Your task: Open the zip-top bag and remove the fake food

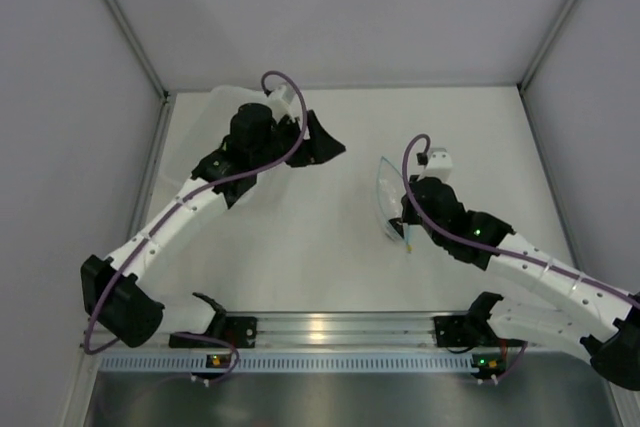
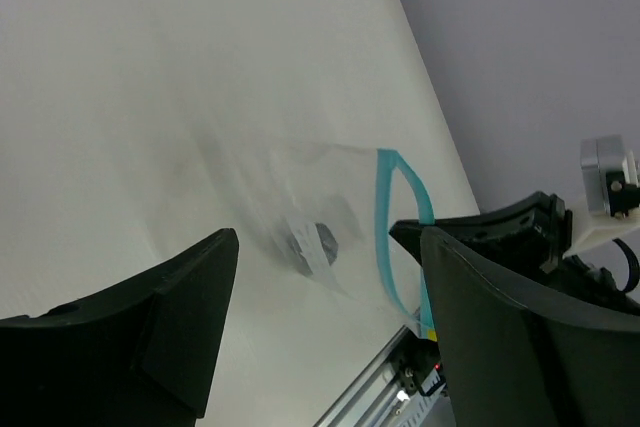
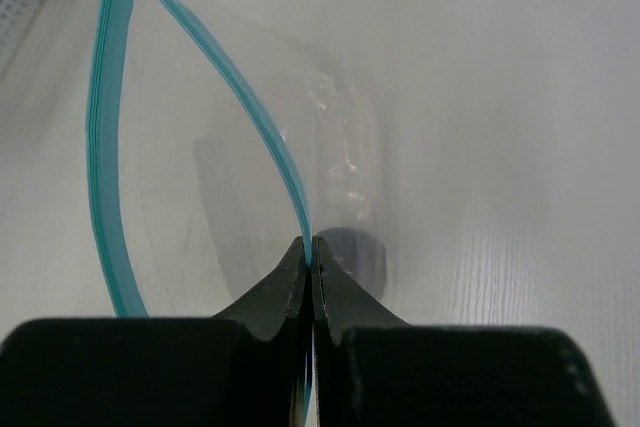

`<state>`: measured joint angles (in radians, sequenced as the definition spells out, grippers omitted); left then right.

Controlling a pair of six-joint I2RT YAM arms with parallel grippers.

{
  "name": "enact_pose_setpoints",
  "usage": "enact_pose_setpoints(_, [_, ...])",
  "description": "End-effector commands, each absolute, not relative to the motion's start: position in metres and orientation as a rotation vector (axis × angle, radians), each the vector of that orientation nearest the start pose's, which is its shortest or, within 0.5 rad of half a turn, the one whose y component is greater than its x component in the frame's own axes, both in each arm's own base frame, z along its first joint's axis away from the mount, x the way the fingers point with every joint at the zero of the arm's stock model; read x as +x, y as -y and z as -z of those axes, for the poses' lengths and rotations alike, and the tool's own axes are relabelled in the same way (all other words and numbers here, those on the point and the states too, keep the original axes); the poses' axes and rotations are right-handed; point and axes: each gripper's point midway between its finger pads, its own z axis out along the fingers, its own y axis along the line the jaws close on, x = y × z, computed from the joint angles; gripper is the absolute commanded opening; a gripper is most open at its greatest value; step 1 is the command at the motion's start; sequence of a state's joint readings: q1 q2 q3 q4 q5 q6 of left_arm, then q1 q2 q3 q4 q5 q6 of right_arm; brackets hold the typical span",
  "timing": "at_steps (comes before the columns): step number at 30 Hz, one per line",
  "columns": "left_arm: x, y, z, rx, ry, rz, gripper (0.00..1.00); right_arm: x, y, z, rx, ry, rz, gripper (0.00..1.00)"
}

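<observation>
The right gripper [image 3: 310, 250], clenched on one lip of the open bag [image 3: 200, 137] right of bench [image 1: 290, 257] centre, could lose the thin slippery strip [image 3: 108, 147], dropping bag and lump [image 3: 358, 253]; the left gripper [image 1: 318, 144] stands released.

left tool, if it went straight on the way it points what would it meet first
Most likely the small clear plastic zip-top bag with a light blue zip strip, pinched by the shut right tool; it shows ahead between the fingers of the open left tool. How far is unclear.
</observation>
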<state>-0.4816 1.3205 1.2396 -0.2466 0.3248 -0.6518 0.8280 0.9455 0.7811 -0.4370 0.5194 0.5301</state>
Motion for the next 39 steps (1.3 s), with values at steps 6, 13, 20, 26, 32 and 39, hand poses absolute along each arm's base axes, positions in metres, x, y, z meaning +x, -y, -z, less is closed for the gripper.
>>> enact_pose_setpoints(6, [0.26, 0.321, -0.328, 0.106, -1.976, 1.19, 0.65, 0.26, -0.185, -0.201, 0.038, -2.07, -0.33, 0.0])
enact_pose_setpoints(13, [0.237, 0.347, -0.307, -0.105, -1.948, 1.487, 0.56, 0.261, -0.196, -0.199, 0.067, -2.051, -0.415, 0.0])
enact_pose_setpoints(20, [0.241, 0.379, -0.277, -0.149, -2.025, 1.561, 0.54, 0.26, -0.202, -0.193, 0.065, -2.062, -0.444, 0.0])
enact_pose_setpoints(26, [0.251, 0.4, -0.249, -0.18, -2.108, 1.555, 0.45, 0.26, -0.198, -0.181, 0.094, -2.069, -0.413, 0.0])
enact_pose_setpoints(32, [0.265, 0.4, -0.214, -0.225, -2.161, 1.361, 0.34, 0.259, -0.193, -0.18, 0.117, -2.049, -0.409, 0.0])
enact_pose_setpoints(39, [0.264, 0.42, -0.166, -0.178, -2.275, 1.171, 0.34, 0.26, -0.183, -0.176, 0.094, -2.068, -0.322, 0.0])
